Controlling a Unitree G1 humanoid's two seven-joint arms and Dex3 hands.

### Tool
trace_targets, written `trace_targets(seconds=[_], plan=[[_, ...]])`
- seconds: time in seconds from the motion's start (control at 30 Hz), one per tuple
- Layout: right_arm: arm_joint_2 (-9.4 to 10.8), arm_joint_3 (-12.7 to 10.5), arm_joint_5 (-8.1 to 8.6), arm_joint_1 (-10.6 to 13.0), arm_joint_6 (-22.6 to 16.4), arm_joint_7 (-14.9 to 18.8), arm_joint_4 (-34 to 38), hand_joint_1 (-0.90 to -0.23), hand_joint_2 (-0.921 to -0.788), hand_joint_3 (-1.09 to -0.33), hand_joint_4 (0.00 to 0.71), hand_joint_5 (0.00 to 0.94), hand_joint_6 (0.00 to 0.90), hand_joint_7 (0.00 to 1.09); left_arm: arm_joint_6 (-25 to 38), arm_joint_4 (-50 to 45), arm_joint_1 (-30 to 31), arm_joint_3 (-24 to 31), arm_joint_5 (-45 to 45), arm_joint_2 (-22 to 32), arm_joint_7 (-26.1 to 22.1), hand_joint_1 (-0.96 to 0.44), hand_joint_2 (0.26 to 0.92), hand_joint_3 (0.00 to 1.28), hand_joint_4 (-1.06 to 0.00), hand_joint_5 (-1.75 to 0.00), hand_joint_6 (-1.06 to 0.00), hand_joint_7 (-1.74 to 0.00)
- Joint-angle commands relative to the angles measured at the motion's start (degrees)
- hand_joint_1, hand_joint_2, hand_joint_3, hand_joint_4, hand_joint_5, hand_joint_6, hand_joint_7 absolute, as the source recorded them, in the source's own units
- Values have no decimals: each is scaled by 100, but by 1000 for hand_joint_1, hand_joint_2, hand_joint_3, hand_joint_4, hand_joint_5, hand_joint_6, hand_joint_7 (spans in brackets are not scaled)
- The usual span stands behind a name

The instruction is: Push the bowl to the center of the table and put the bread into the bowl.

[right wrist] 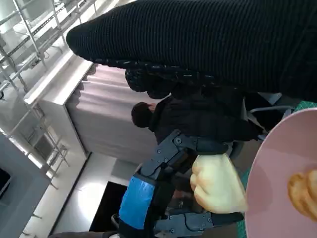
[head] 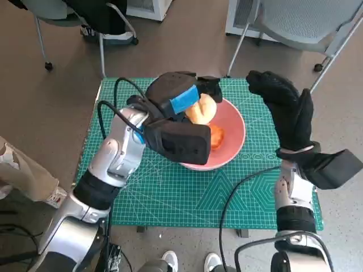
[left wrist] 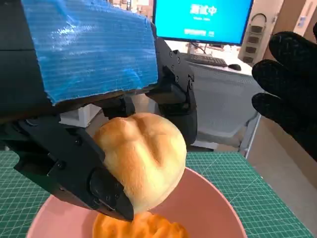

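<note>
Nearest the robot, the green cutting mat (head: 170,198) covers the small table, with black cables trailing over its near edge. A person's shoes show at the bottom of the head view, and another person's trouser leg and shoe (head: 34,181) lie off the mat's left side. On the mat, a little right of its middle, sits the pink bowl (head: 233,141), upright, its mouth facing up. An orange pastry (head: 216,137) already lies inside it.

The left hand (head: 176,102) hangs over the bowl's far-left part, fingers closed around the bread (left wrist: 141,158), a pale golden roll with a creased top. The roll is held above the bowl's floor, just over the orange pastry; it is nearly round, so no long axis can be told, and its creased crown faces toward the wrist camera.

The right hand (head: 283,107) is raised beside the bowl's right rim, apart from it, fingers spread and holding nothing.

Beyond the table stand chairs (head: 306,28) on a brown floor. The left wrist view shows a blue monitor (left wrist: 203,22) farther off.
</note>
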Motion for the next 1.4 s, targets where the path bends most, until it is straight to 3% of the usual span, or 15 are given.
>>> trace_targets(seconds=[0.03,0.17,0.23,0.27,0.33,0.4,0.5,0.7,1.07,1.33,1.4], plan=[[-12,11,-61,211,67,-112,-21,-637,-921,-771,208,0,72,506,-81,132,-131,-17,29,-44,66,2,915,25,-744,-1178,-693,-1033],[-6,22,-77,210,85,-167,-25,-637,-921,-772,208,0,69,505,-34,226,-141,5,-5,-94,36,2,918,43,-732,-1218,-659,-1034],[0,21,-80,203,85,-191,-8,-637,-921,-772,208,0,69,506,75,241,-123,9,-44,-116,-86,173,920,123,-632,-1298,-511,-814],[3,19,-82,201,85,-199,-2,-638,-921,-772,209,0,69,506,126,235,-109,10,-61,-122,-148,135,881,138,-442,-935,-391,-603],[15,19,-96,198,70,-225,9,-640,-921,-773,209,1,68,506,278,208,-82,7,-114,-121,-355,75,819,148,-232,-396,-258,-296],[33,24,-98,197,63,-237,11,-643,-921,-773,210,1,68,506,457,185,-104,-3,-181,-110,-645,4,770,133,-118,-202,-183,-171],[55,34,-108,197,41,-245,8,-644,-921,-774,210,1,68,506,614,217,-183,-53,-205,-83,-986,-135,721,107,-38,-66,-115,-72],[87,45,-83,183,58,-219,16,-646,-921,-774,210,1,68,507,658,229,-237,-133,-181,2,-1335,-326,701,72,-3,-6,-50,-10],[100,60,-103,126,-21,-179,123,-649,-921,-771,210,1,69,510,292,327,-184,-32,-420,140,-1529,-436,711,38,1,1,-29,0],[104,109,-93,125,-48,-153,36,-648,-921,-771,209,0,69,511,-660,601,-13,707,-1696,400,-1930,-496,740,33,1,1,-30,-1],[110,126,-67,146,-9,-158,-99,-651,-921,-772,208,0,68,512,-1252,910,100,1174,-2459,323,-2083,-539,772,27,1,1,-30,-8]])
